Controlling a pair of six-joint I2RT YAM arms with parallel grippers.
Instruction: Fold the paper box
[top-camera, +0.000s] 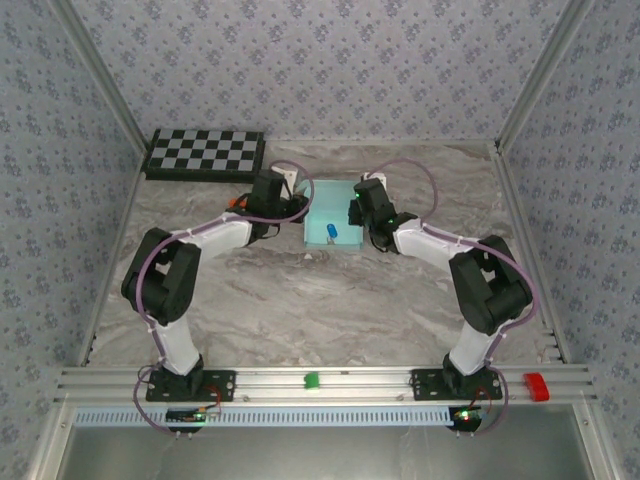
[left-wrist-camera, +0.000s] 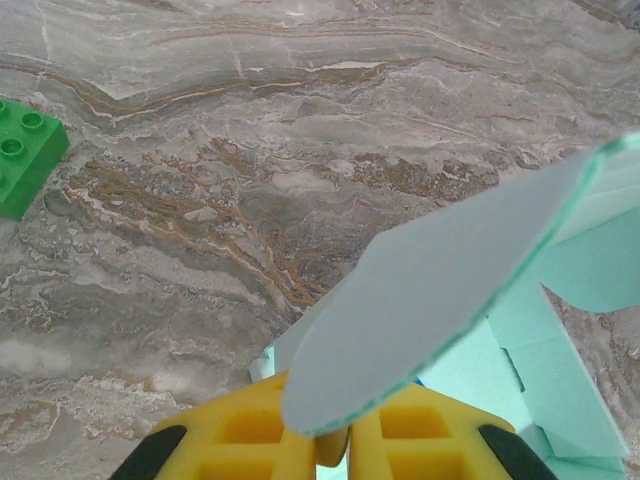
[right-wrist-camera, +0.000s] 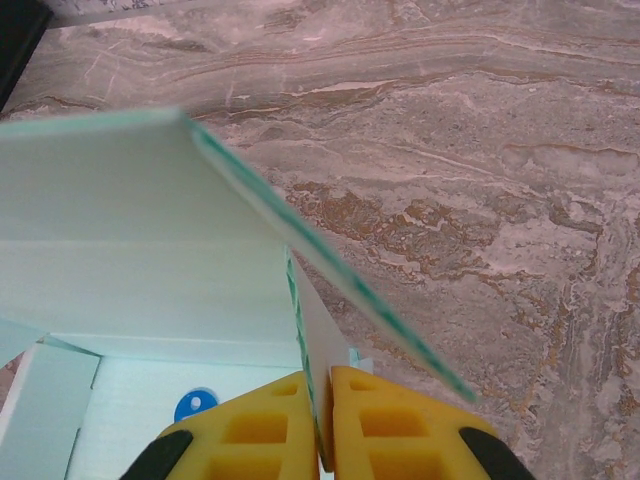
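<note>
The pale aqua-blue thin-card paper box (top-camera: 328, 212) sits partly folded on the grey marbled desk (top-camera: 300, 300), with its walls raised and a small blue object (top-camera: 330, 232) inside it. At the box's left side, the left gripper (left-wrist-camera: 345, 445) has its yellow fingers pressed together on a rounded flap. At the box's right side, the right gripper (right-wrist-camera: 322, 420) pinches an upright wall panel. A green studded plastic block (left-wrist-camera: 25, 155) lies apart from the box. A black-and-white checkerboard (top-camera: 205, 153) lies beyond the box, to its left.
</note>
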